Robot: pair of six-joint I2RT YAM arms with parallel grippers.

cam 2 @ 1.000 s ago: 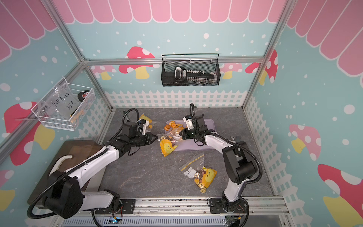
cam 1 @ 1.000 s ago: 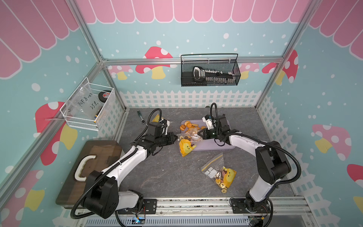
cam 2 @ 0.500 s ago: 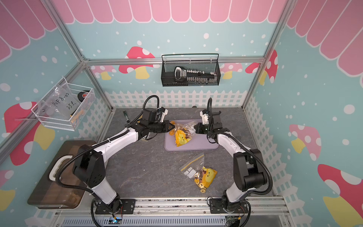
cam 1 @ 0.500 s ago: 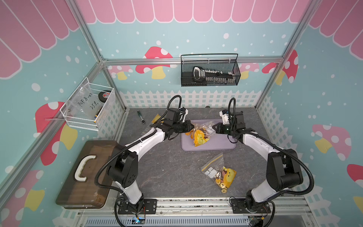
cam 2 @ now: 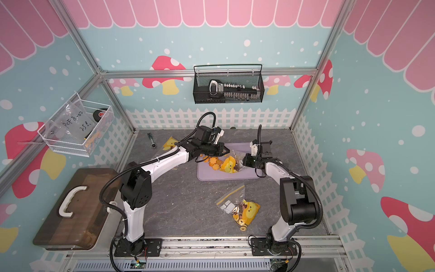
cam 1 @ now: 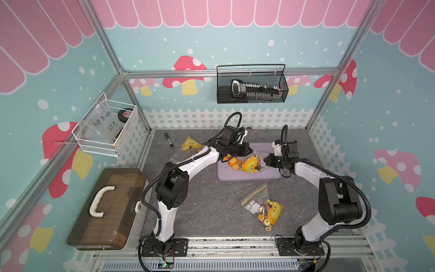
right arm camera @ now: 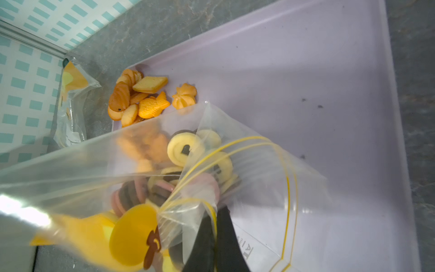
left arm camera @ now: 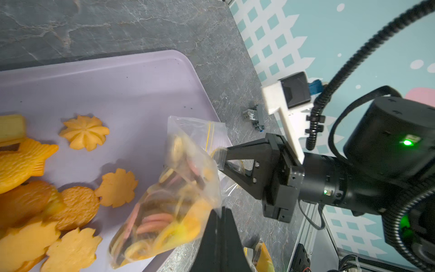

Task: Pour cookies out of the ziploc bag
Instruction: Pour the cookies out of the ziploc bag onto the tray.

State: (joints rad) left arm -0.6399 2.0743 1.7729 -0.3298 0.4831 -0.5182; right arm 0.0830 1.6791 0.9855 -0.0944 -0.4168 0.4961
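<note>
Left wrist view is giving you the clearest look: the right jaws are clamping shut on the ziploc bag (left arm camera: 169,200) up by its yellow zip line. Your left jaws, at the foot of that same view, are pinching closed on the film just beside them. Both top views are showing the bag slung between the two arms, off the bench (cam 1: 211,200) and hanging over the lilac tray (cam 1: 249,176). Right wrist view is showing the zip lines bowing apart, so I'm reading the mouth as open, though I cannot tell how wide. The cookies (right arm camera: 183,146), cream swirls with pink and brown rings, are sitting bunched in the sagging belly of the bag, and none are tumbling out in any view. Loose orange cookies (left arm camera: 83,131) are lying on the tray just beside the bag. So you're standing right at the pour itself, I'd say, with this bag's load not yet out. The next move is calling for the heavy end going up and the mouth tipping down over the tray, with the lips held apart. A second filled bag (cam 1: 261,207) is waiting on the bench nearer the arm bases.
</note>
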